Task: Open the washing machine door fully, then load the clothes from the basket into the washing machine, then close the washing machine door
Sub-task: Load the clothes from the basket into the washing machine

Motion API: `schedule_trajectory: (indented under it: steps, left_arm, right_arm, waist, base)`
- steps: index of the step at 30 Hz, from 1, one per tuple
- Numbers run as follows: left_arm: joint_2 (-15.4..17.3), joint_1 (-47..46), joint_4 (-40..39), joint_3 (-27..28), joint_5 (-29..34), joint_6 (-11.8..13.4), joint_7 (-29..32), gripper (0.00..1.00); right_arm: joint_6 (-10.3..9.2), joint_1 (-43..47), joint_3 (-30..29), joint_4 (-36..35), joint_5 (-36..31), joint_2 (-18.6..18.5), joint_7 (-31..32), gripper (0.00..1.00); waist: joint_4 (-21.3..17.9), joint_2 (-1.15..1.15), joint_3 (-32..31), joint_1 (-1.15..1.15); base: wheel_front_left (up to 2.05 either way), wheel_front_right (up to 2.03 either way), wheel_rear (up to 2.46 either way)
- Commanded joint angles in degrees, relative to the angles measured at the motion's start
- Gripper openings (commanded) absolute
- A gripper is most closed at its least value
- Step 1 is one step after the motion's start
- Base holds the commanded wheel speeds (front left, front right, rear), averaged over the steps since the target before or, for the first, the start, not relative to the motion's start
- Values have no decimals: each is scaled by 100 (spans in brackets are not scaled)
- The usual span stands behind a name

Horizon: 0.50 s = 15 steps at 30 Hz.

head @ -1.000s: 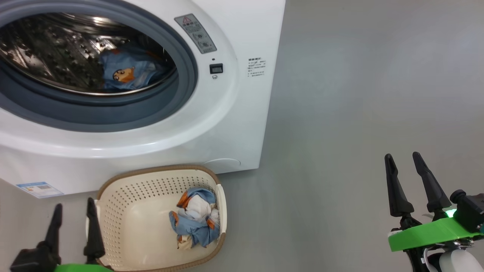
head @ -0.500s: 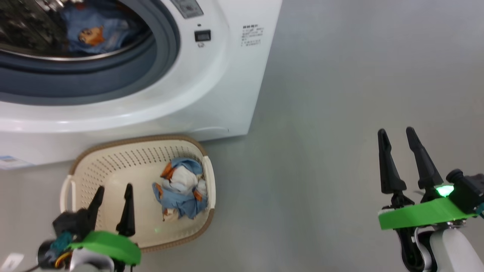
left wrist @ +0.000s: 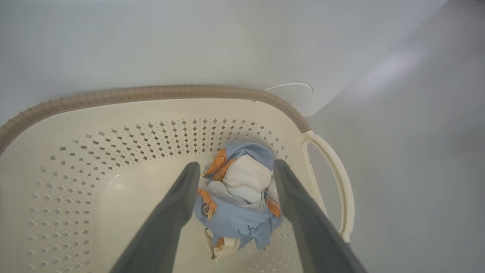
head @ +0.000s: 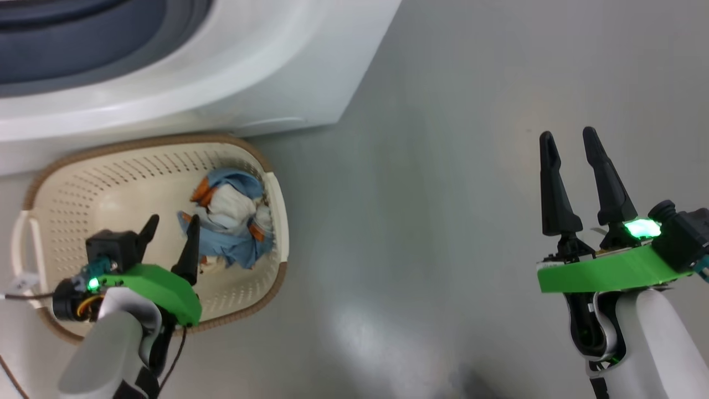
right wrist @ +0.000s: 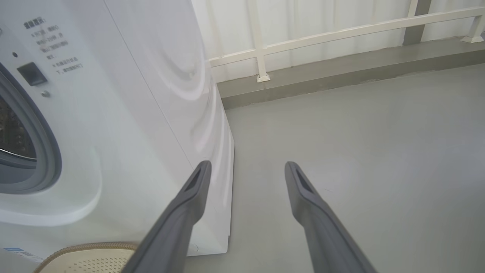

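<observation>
my left gripper [head: 174, 221] hangs over the basket [head: 145, 138] with its two fingers [left wrist: 170, 212] spread wide and nothing between them. in the left wrist view the clothes [left wrist: 242, 204] sit framed by those fingers, a crumpled blue, white and orange bundle on the basket floor, pushed toward the end with the handle [left wrist: 350, 216]. i judge the fingertips to be above the fabric, not touching it. the step in hand is picking this bundle up. to do it well i should come straight down, one finger on each side of the heap, and pinch the thick middle rather than a loose edge, so the whole lot comes up at once. the wall is close on that side, so the finger there must slip between cloth and plastic without catching the holes. the basket looks light and could slide or lift if i snag it. my right gripper [head: 569, 136], fingers parted and holding nothing, waits well apart over the floor [head: 432, 166] beside the washing machine [head: 221, 83]
</observation>
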Motion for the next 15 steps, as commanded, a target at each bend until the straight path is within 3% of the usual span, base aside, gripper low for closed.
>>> schedule_trajectory:
  steps: [1, 7, 15]
  left_arm:
    - [233, -197, 157, -15, -110, -27, -36, 100]
    - [362, -731, 768, -621, -531, -27, 122, 100]
    - [698, -1218, 997, -1287, -1163, -28, 491, 100]
  right_arm:
    - [43, -70, 154, -172, 81, 4, -28, 100]
    - [43, -250, 203, -227, 80, 40, -28, 100]
    - [43, -349, 293, -287, 89, 68, -28, 100]
  waist:
    - [-215, 0, 485, 0]
    - [-321, 0, 867, 0]
    - [-483, 0, 1253, 0]
  base:
    - [0, 0, 0]
    - [0, 0, 0]
    - [0, 0, 0]
